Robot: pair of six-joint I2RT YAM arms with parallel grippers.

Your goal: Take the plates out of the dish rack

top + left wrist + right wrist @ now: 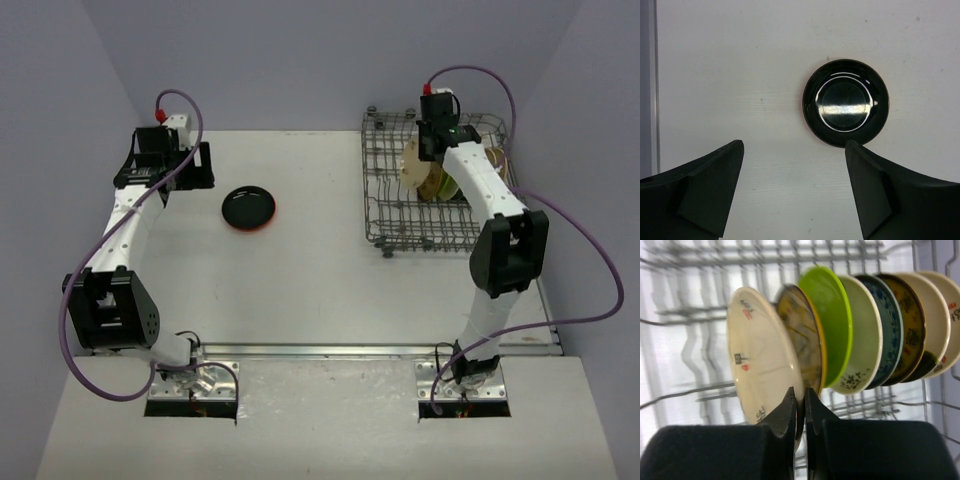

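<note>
**Right arm pinches a cream plate in the rack; one black plate sits out on the table**

Over on the right, the dish rack (pixel 380 200) stands at the far right of the table (pixel 300 290), with the right arm reaching down into it. Through the right wrist camera a row of plates stands on edge between the wire tines, packed close and overlapping. The nearest is a cream plate (pixel 760 355) with small red and dark marks. Behind it come a yellow patterned plate (pixel 801 345), a lime green plate (pixel 827 315) and a pale plate with a flower sprig (pixel 862 340). After those stand a blue patterned plate (pixel 888 330), a dark olive plate (pixel 911 325) and two more cream ones at the far end. The right gripper (pixel 800 395) has its fingers pressed together on the lower rim of the cream plate, which sits upright in its slot.

Out of the rack, a black plate (pixel 248 208) with a reddish rim lies flat near the table's middle, well apart from the basket. The left gripper (pixel 792 150) hangs above bare tabletop just short of that plate, its jaws wide apart and holding nothing.
</note>
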